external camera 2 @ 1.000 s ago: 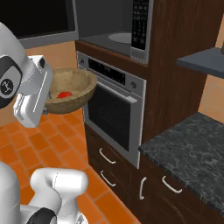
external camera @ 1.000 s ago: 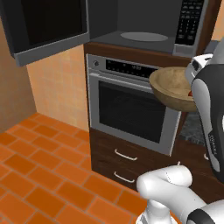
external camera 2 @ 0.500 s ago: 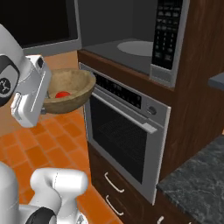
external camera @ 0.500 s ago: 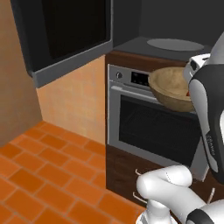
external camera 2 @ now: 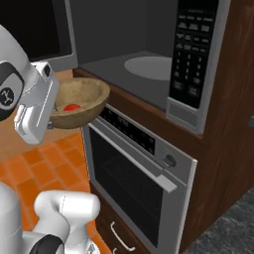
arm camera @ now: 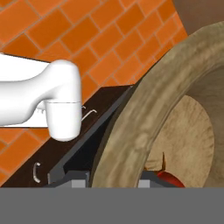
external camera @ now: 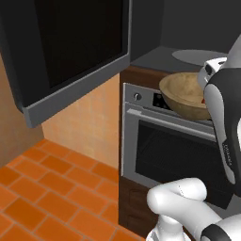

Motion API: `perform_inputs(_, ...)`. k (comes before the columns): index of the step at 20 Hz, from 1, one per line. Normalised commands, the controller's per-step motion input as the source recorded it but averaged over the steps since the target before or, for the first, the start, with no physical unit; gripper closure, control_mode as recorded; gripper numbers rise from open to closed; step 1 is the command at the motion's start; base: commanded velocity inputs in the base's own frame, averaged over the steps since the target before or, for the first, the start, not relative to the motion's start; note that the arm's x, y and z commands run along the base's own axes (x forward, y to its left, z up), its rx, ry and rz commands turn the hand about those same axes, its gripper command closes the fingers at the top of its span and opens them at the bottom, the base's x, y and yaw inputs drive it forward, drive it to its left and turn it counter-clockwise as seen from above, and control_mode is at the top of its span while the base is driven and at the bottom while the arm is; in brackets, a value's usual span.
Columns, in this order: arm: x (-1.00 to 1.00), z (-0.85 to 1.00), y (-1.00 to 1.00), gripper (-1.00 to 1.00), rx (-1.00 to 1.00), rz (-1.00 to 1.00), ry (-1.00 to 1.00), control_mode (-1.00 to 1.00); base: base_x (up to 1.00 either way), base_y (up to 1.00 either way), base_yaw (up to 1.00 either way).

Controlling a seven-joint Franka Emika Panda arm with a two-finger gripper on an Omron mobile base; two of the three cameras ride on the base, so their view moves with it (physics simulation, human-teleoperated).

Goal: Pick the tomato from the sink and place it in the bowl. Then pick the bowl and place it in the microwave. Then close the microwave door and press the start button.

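Right base view gives you the clearest read: the wooden bowl (external camera 2: 79,103) hangs in the air off the gripper (external camera 2: 50,119), which pinches its near rim, and the tomato (external camera 2: 72,106) lies inside the bowl on the side toward the hand. In the hand view the bowl's thick rim (arm camera: 144,118) runs up between the fingers, one pad on each side of it, so the jaws are pressed onto the rim rather than spread; the tomato (arm camera: 171,179) peeks out red just past the rim, low in the bowl. The bowl sits at about the level of the steel oven's control strip (external camera 2: 135,134), just in front of it and apart from it. Up and to the right the microwave (external camera 2: 149,54) stands open, its cavity showing the round turntable plate (external camera 2: 149,67) and its keypad (external camera 2: 193,54) at the right. In the left base view the microwave door (external camera: 70,52) swings out wide to the left, with orange tiled floor (external camera: 42,193) below.
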Motion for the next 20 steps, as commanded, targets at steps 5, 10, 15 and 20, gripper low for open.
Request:
perform_inputs(5,0.0,0.0,0.0,1.0,0.0,0.0,0.0,1.0,0.3,0.0,0.06)
perform_inputs(10,0.0,0.0,0.0,1.0,0.0,0.0,0.0,1.0,0.24,0.01,0.01)
perform_inputs(15,-0.16,0.28,-0.01,1.0,0.01,0.0,-0.16,-1.0,0.05,0.0,0.0)
perform_inputs(20,0.07,0.31,0.0,1.0,0.0,-0.09,-0.4,-1.0,0.0,0.0,0.0)
